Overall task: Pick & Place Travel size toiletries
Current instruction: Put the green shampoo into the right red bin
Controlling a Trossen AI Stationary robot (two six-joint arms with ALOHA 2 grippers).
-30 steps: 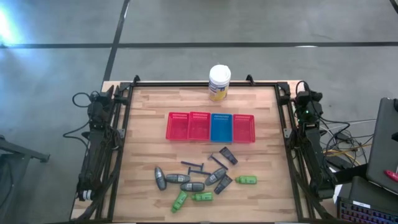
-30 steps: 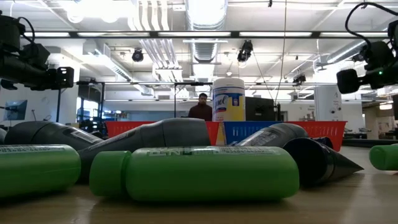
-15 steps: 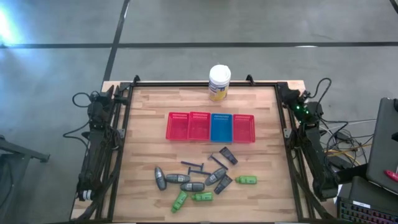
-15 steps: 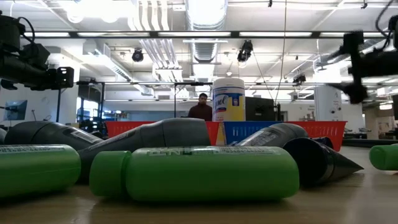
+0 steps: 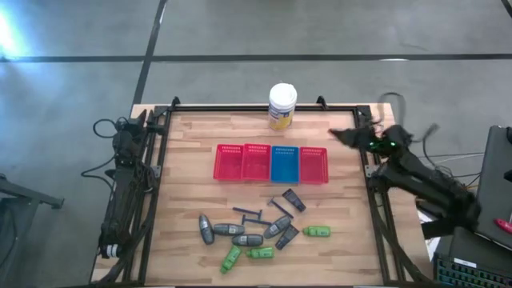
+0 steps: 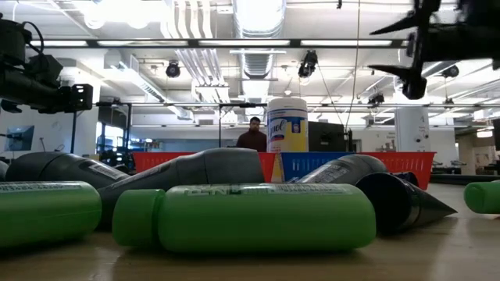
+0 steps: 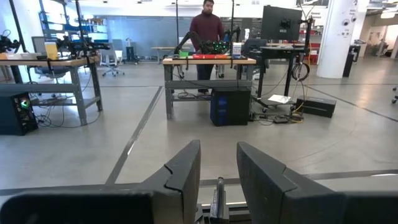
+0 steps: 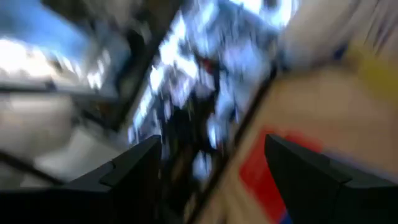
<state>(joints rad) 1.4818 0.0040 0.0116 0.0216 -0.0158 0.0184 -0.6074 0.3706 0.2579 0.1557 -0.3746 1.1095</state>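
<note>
Green bottles (image 5: pixel 260 253), grey tubes (image 5: pixel 228 230) and dark wedge tubes (image 5: pixel 293 200) lie heaped at the counter's (image 5: pixel 192 144) near middle, nothing picked yet. Right pincer (image 5: pixel 342 136) hangs over the far right corner, fingers spread, holding nothing. Left pincer (image 7: pixel 217 177) is parked off the left edge, a narrow gap between its fingers, empty too. Risk, as I see it: items touch and overlap, so a grab into that heap could nudge neighbours or roll a bottle. Overhead shows the red baskets (image 5: pixel 244 162) and blue basket (image 5: pixel 284 164) just beyond the pile; table-level partly hides them behind bottles but reveals a person (image 6: pixel 252 136) beyond the canister (image 6: pixel 287 123).
</note>
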